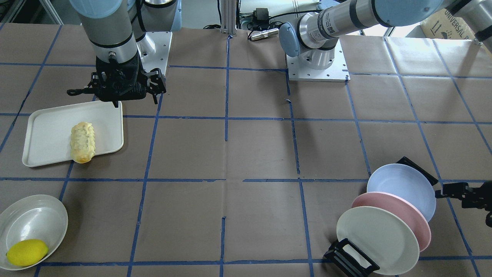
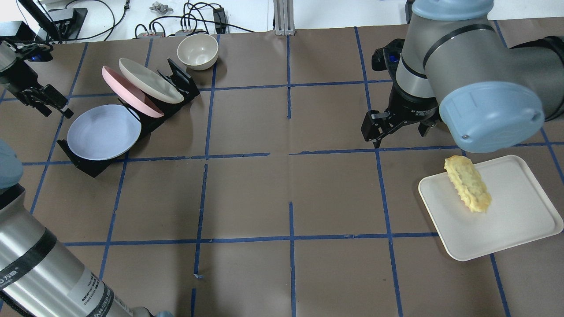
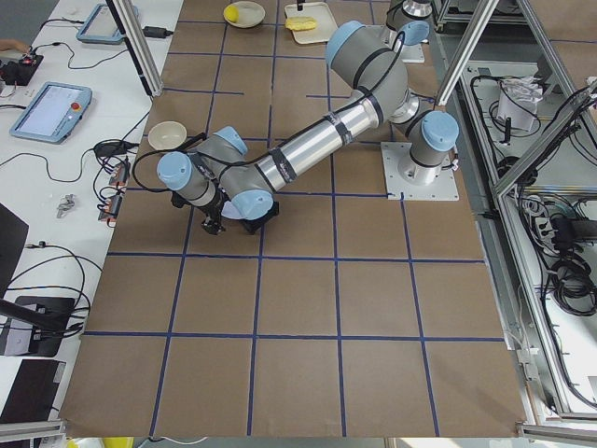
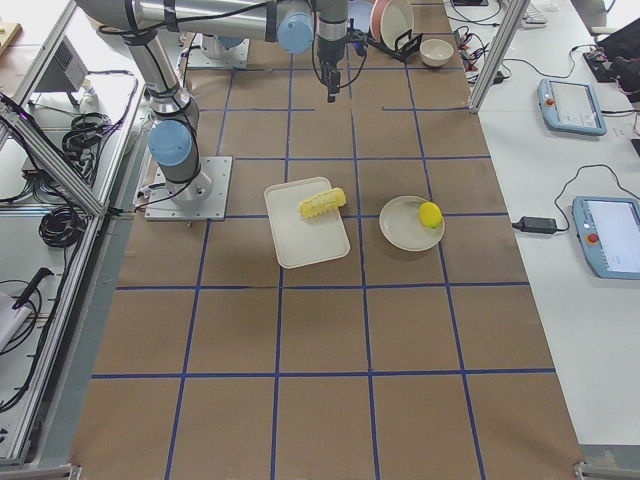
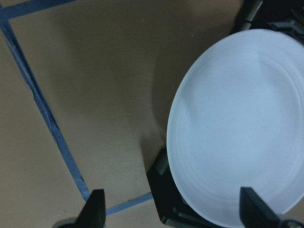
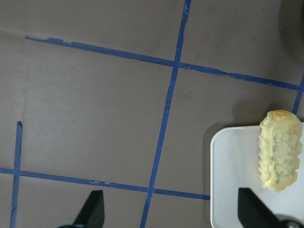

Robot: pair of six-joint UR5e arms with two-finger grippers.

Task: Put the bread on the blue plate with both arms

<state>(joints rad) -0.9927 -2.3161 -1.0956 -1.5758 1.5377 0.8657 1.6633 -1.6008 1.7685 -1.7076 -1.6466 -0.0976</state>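
Observation:
The bread [image 2: 468, 184] lies on a cream-white tray [image 2: 515, 211] on the robot's right side, one end poking over the tray's far edge. It also shows in the right wrist view [image 6: 280, 149]. The blue plate [image 2: 103, 132] leans tilted in the slot of a black rack [image 2: 83, 163] nearest the robot, on the left side. My right gripper [image 2: 398, 136] is open and empty, hovering above the table just left of the tray. My left gripper [image 2: 55, 110] is open and empty, just left of the blue plate's rim [image 5: 237, 128], not touching it.
A pink plate [image 2: 130, 92] and a cream-white plate [image 2: 150, 81] lean in the same rack behind the blue one. A small cream bowl [image 2: 197, 51] stands at the back. A lemon [image 1: 27, 252] lies in a white bowl [image 1: 36, 217] beyond the tray.

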